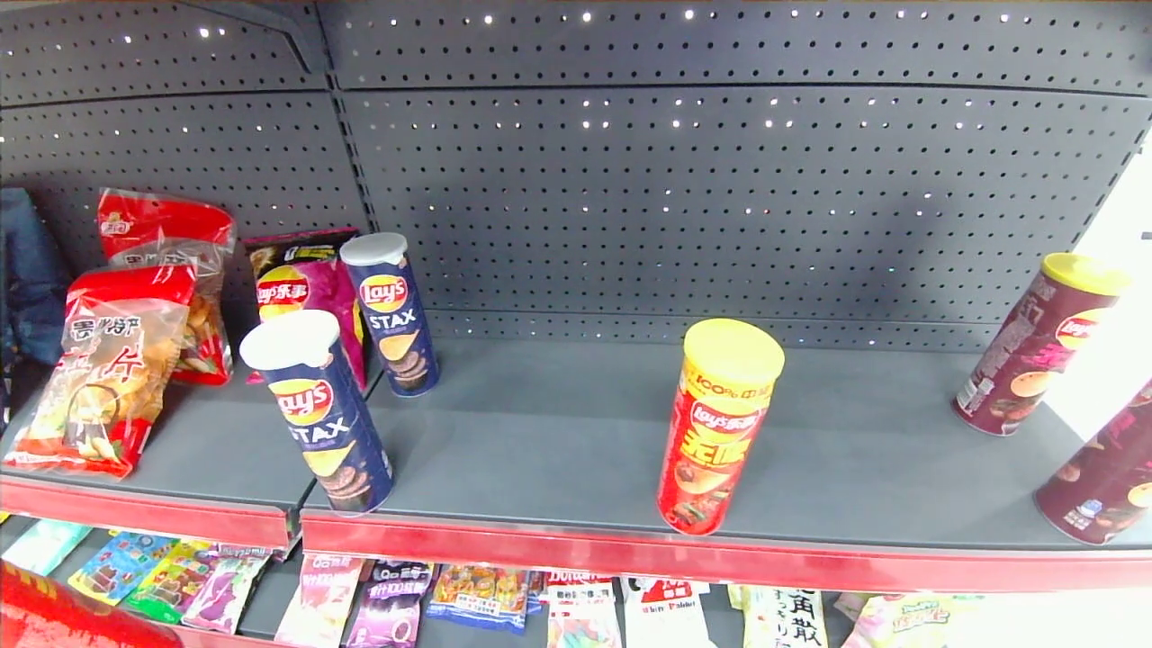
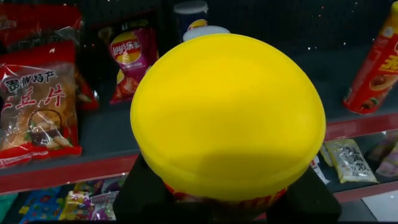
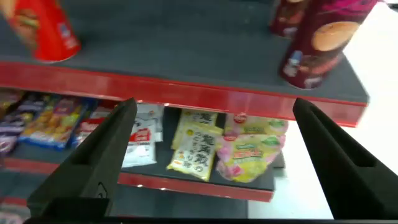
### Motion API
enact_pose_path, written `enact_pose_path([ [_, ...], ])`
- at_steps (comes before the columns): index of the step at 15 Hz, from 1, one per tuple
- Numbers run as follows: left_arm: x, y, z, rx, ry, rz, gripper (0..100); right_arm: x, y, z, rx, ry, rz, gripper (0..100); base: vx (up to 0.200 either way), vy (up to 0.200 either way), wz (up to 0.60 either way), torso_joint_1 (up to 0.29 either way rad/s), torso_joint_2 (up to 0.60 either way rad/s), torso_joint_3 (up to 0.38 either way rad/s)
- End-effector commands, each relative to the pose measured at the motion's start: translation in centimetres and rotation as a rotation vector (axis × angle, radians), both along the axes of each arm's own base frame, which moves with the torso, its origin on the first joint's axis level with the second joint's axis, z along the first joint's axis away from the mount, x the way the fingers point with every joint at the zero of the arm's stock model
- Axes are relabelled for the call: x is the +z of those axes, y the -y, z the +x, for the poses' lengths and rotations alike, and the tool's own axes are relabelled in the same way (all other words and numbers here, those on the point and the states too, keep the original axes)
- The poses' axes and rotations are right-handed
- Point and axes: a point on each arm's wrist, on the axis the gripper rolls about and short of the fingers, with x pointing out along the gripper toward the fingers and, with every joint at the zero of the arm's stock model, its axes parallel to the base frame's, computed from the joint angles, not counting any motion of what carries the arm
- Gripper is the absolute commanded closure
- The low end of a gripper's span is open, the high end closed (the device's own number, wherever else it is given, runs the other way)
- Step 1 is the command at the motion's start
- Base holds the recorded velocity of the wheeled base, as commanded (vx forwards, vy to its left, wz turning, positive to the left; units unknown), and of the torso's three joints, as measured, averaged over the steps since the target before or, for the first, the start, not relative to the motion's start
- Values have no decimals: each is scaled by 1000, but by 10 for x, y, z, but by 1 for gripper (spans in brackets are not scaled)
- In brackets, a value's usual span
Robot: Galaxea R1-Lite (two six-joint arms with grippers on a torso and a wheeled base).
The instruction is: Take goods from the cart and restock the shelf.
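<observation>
On shelf [image 1: 558,441], two blue cans [image 1: 319,409] [image 1: 396,315], one red can [image 1: 715,432], two maroon cans [image 1: 1030,346] [image 1: 1102,486], left claw [image 2: 227,190] clamping yellow-lidded can [image 2: 227,112], right claw [image 3: 214,109] apart

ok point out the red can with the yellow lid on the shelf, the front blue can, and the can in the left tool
red can [image 1: 711,450], head view, middle of its body
front blue can [image 1: 335,432], head view, middle of its body
held can [image 2: 227,112], left wrist view, centre of its yellow lid

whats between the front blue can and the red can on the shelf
Only bare grey shelf, per the head view, from blue can to red can.
</observation>
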Motion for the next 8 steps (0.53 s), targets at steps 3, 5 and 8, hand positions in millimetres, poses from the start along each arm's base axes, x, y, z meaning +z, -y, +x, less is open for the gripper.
enact_pose_path([
  [3,0,1,4,1,-4,75,100,-2,0,1,12,-4,4,0,0,0,0,0,0,0],
  [5,1,1,6,11,1,124,100,-2,0,1,-16,-5,7,0,0,0,0,0,0,0],
  [8,1,1,8,20,-5,147,100,-2,1,2,-65,-3,4,0,0,0,0,0,0,0],
])
